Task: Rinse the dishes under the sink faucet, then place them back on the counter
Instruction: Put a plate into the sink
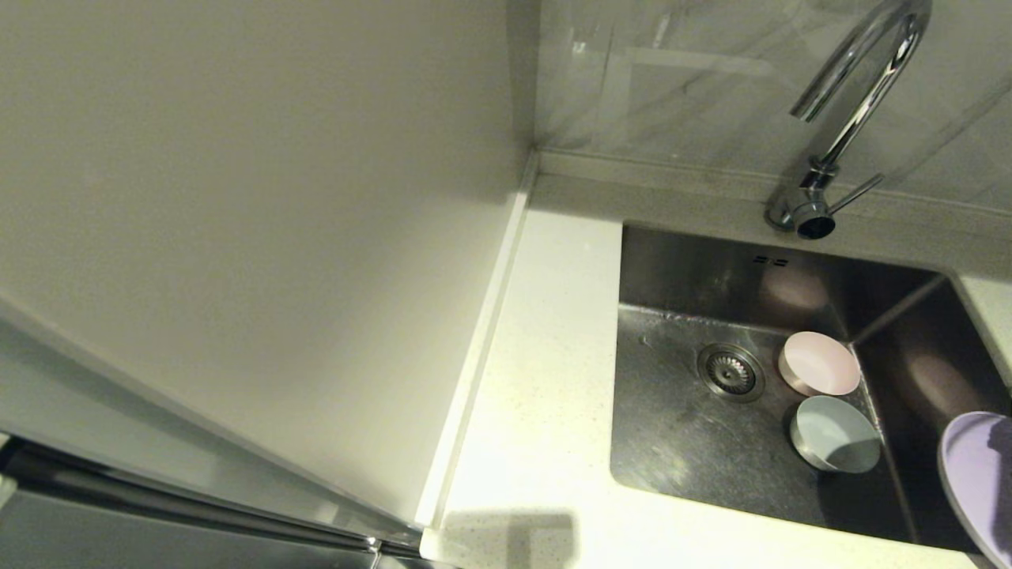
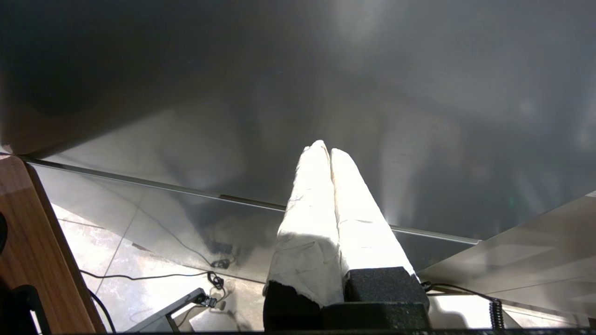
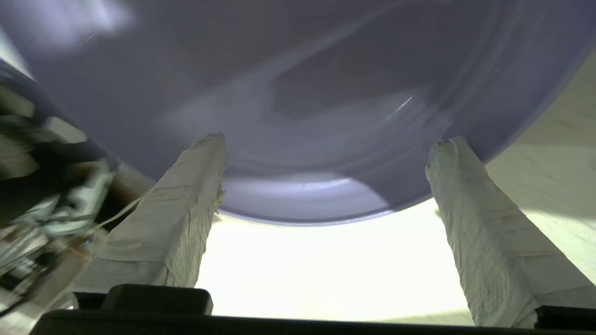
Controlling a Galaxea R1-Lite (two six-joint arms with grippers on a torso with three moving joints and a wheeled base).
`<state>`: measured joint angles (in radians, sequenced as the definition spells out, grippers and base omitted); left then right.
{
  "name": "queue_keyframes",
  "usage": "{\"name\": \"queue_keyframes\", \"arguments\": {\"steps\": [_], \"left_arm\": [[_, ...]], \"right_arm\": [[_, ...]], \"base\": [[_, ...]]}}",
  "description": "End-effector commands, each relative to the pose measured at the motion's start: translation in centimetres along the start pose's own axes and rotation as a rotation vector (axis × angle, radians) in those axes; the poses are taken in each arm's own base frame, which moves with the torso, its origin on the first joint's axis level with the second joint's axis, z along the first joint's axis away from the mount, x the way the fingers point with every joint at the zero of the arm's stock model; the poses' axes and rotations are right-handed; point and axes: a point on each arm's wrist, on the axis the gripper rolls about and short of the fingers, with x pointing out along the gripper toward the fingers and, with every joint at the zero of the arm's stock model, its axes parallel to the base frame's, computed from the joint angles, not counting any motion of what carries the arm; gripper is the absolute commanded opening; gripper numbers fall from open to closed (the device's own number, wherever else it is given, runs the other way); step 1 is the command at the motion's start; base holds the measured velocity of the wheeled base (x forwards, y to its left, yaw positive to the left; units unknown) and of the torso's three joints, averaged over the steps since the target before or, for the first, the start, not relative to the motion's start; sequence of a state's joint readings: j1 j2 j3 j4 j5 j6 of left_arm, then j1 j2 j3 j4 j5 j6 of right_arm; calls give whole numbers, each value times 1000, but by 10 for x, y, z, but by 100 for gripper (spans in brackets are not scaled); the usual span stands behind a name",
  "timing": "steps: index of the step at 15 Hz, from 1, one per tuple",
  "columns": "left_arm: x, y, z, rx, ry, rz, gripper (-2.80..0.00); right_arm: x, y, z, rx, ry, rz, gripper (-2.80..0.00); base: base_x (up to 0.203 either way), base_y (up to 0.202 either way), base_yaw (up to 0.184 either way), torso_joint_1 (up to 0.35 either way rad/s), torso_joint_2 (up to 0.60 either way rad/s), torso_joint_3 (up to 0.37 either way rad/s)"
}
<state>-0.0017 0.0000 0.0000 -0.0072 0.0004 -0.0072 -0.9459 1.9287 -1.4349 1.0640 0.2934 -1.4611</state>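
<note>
The lilac plate (image 1: 976,482) shows at the right edge of the head view, overlapping the sink's right rim. In the right wrist view the plate (image 3: 298,83) fills the space just beyond my right gripper (image 3: 333,142), which is open with its taped fingers (image 3: 186,204) spread wide either side of the plate's near rim. The pale pink cup (image 1: 820,363) and the pale blue-white bowl (image 1: 836,435) stand in the sink (image 1: 680,442), right of the drain strainer (image 1: 730,371). The chrome faucet (image 1: 854,103) arches over the back. My left gripper (image 2: 326,149) is shut and empty, parked below the counter.
White speckled counter (image 1: 538,356) runs left of the sink and along its front; a cream wall panel (image 1: 237,237) rises on the left. The faucet lever (image 1: 858,194) sticks out to the right. Cables (image 2: 214,279) lie on the floor under the left arm.
</note>
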Motion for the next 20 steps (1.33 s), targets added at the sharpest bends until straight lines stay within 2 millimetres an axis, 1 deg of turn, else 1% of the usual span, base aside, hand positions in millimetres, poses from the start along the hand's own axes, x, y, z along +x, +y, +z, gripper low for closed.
{"name": "queue_keyframes", "arguments": {"steps": [1,11,17,20], "left_arm": [[0,0,-1,0,3,0,-280],[0,0,-1,0,3,0,-280],[0,0,-1,0,3,0,-280],[0,0,-1,0,3,0,-280]], "right_arm": [[0,-6,-6,-1,-6,-49,0],[-2,-10,-16,31,3,-68,0],[-1,-23,-16,79,24,-174,0],[-1,-25,-16,94,23,-195,0]], "base": [[0,0,0,0,0,0],[0,0,0,0,0,0],[0,0,0,0,0,0],[0,0,0,0,0,0]]}}
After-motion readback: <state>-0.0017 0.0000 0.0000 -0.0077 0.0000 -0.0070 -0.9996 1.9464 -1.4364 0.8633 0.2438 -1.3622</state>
